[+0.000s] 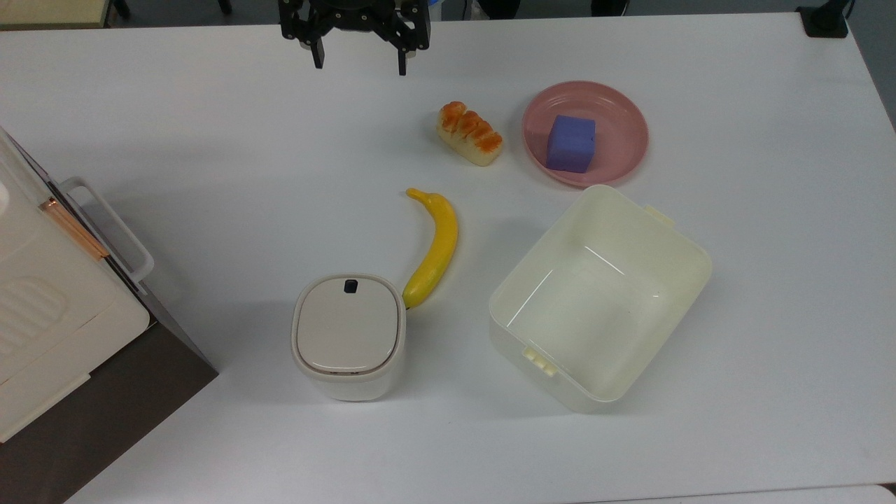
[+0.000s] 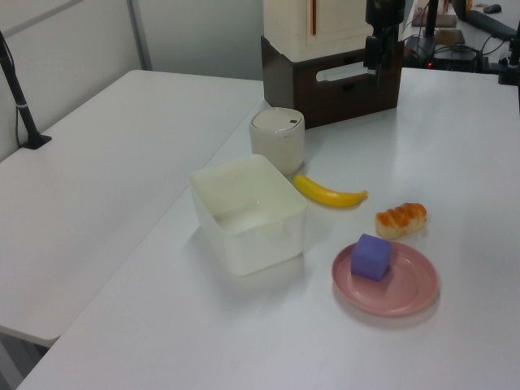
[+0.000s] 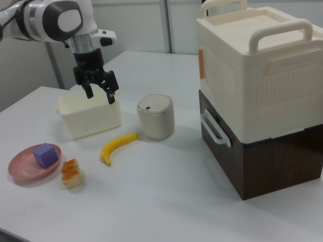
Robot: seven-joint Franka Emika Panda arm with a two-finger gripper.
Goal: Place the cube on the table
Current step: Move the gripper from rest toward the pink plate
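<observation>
Reaching the cube [image 1: 571, 143] cleanly means bringing the claw [image 1: 356, 59] across, centring it above the block, then dropping straight down so its 2 fingers straddle opposite flat faces without clipping the pink plate's [image 1: 616, 112] raised rim. I'd judge a low, square grip safest, since the block sits inside that shallow dish. Right now the claw hangs empty with its fingers spread apart, high over the counter [image 1: 210, 175]. In the top view the cube lies toward 4 o'clock from it, well apart, with the bread piece [image 1: 470, 133] between them
</observation>
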